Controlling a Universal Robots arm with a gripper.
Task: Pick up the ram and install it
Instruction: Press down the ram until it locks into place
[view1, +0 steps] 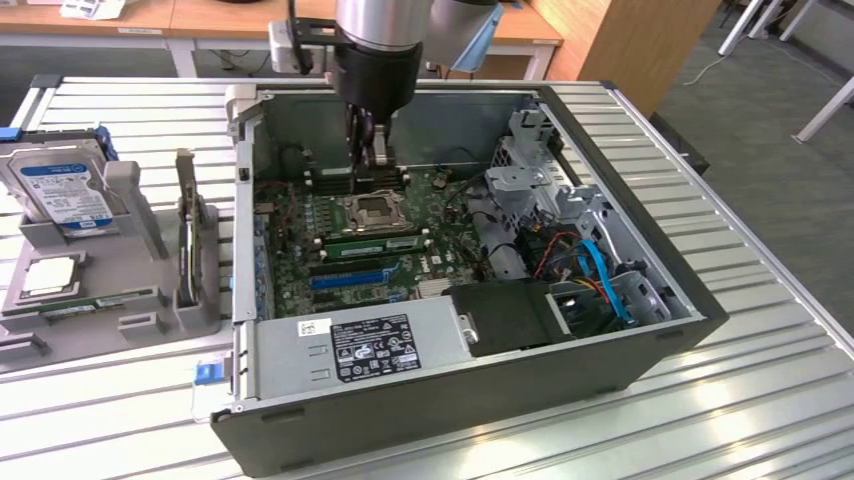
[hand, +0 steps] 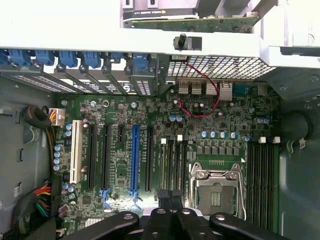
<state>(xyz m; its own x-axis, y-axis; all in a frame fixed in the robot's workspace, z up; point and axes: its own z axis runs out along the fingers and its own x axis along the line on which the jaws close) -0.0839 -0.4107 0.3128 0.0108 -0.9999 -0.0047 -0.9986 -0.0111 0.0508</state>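
Note:
My gripper (view1: 375, 165) hangs inside the open computer case (view1: 667, 330), over the motherboard (view1: 300, 215) just behind the CPU socket (view1: 371, 208). In the wrist view the gripper (hand: 169, 196) is shut, its dark fingers (hand: 161, 210) pressed together with nothing visible between them, above the memory slots (hand: 172, 162) beside the CPU socket (hand: 216, 192). A thin green stick that looks like the ram (view1: 91, 303) lies in the grey holder (view1: 134, 325) at the exterior view's left, outside the case and well away from the gripper.
A green strip (view1: 378, 240) runs along the slots between the socket and the blue slot (view1: 350, 279); I cannot tell if it is a seated stick. An upright card (view1: 187, 235) and a hard drive (view1: 60, 190) stand in the holder. The power supply (view1: 354, 350) sits at the case's near side.

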